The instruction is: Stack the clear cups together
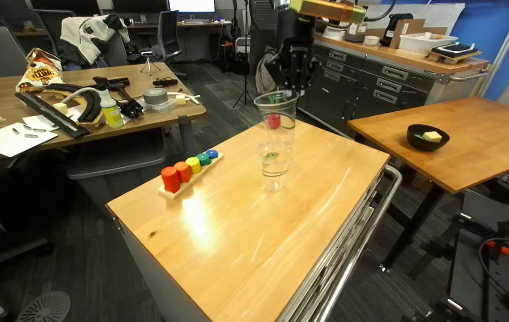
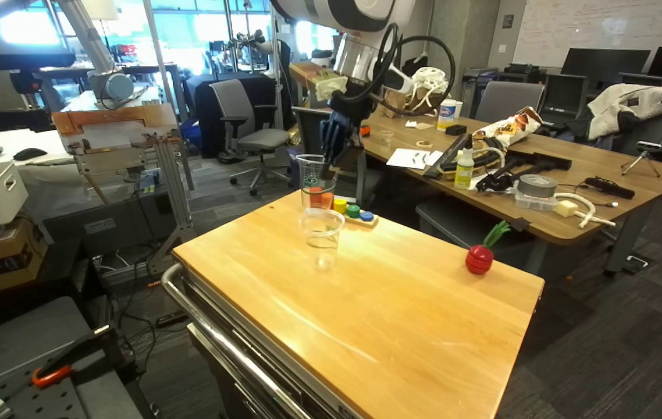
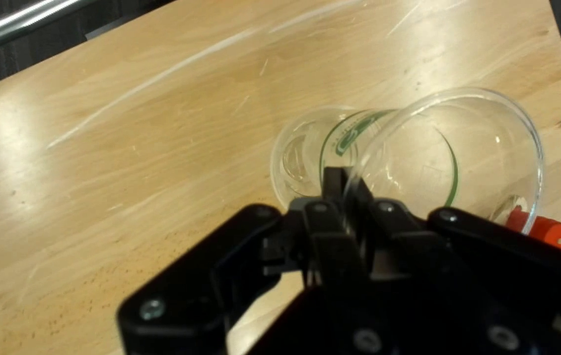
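Note:
My gripper (image 1: 291,87) is shut on the rim of a clear cup (image 1: 281,107) and holds it upright above the wooden cart top. The held cup also shows in an exterior view (image 2: 311,174) and in the wrist view (image 3: 487,143). The fingertips (image 3: 344,185) pinch its wall. The other clear cup (image 1: 273,172) stands upright on the cart top, below the held cup. Its rim (image 2: 325,218) overlaps the held cup's lower part in both exterior views. In the wrist view the standing cup (image 3: 293,158) is partly hidden. I cannot tell whether the cups touch.
A wooden strip with coloured cylinders (image 1: 183,172) stands near one edge of the cart top (image 1: 236,250). A red toy radish (image 2: 479,259) stands near a corner. A metal handle bar (image 2: 238,349) runs along a side. A black bowl (image 1: 426,137) sits on another table.

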`<state>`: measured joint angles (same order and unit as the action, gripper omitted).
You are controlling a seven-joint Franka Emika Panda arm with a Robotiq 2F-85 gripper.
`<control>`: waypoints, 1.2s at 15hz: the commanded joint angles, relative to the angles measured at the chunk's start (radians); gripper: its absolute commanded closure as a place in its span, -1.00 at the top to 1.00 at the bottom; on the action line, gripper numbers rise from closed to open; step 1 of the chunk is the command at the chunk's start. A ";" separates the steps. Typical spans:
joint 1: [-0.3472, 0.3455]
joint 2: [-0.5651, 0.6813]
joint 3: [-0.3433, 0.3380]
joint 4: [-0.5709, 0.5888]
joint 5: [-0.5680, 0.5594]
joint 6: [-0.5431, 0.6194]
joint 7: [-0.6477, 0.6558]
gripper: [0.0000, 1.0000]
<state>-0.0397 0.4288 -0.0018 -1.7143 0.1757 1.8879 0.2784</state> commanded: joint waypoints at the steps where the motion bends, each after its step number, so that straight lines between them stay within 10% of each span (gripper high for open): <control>1: 0.014 -0.024 -0.006 -0.106 -0.004 0.138 -0.073 -0.97; 7: 0.011 -0.001 0.006 -0.183 0.005 0.309 -0.155 -0.97; 8: 0.008 0.002 0.010 -0.196 0.010 0.324 -0.171 -0.39; 13: -0.008 -0.011 0.034 -0.230 0.061 0.353 -0.248 0.26; 18: 0.000 -0.062 0.038 -0.152 -0.003 -0.011 -0.324 0.98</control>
<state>-0.0358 0.4207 0.0251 -1.9022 0.2080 2.0724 0.0031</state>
